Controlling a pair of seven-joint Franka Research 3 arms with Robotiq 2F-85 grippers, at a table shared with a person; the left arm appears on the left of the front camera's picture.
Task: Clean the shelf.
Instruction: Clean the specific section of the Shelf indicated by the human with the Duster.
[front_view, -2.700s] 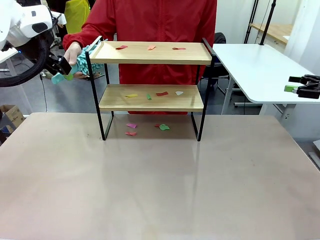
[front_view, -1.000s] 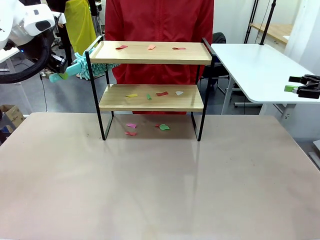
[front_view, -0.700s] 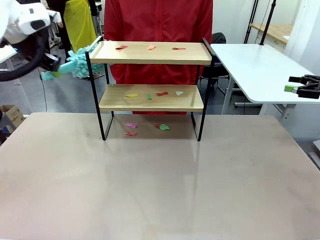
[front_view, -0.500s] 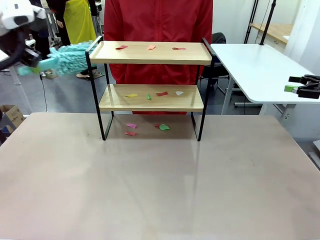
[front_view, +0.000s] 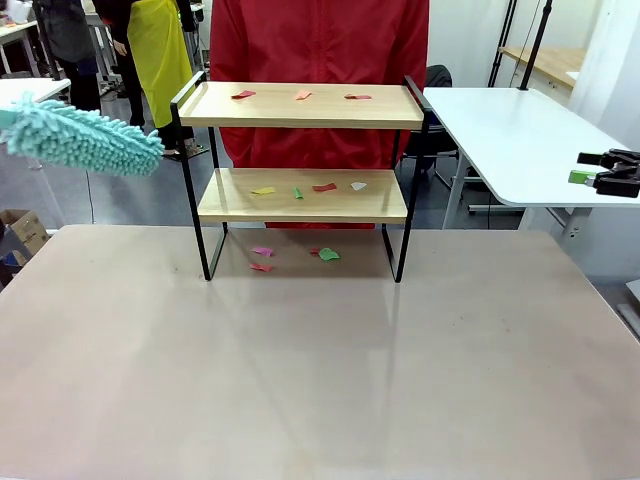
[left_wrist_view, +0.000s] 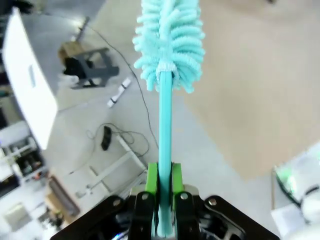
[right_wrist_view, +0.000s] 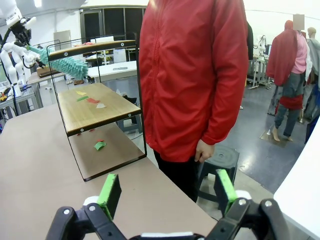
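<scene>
- Left wrist view: left jaws clamp the teal duster (left_wrist_view: 169, 40) by its handle.
- Right jaws are wide apart, empty.
- Shelf (front_view: 300, 110) stands near the worktop's (front_view: 300, 380) far edge, at its middle.

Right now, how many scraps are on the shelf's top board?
3: a red scrap near the left end of the shelf, an orange scrap midway, another red scrap toward the right. None look hidden.

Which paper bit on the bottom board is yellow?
The leftmost bit on the lower board; the others are green, red and whitish.
</scene>
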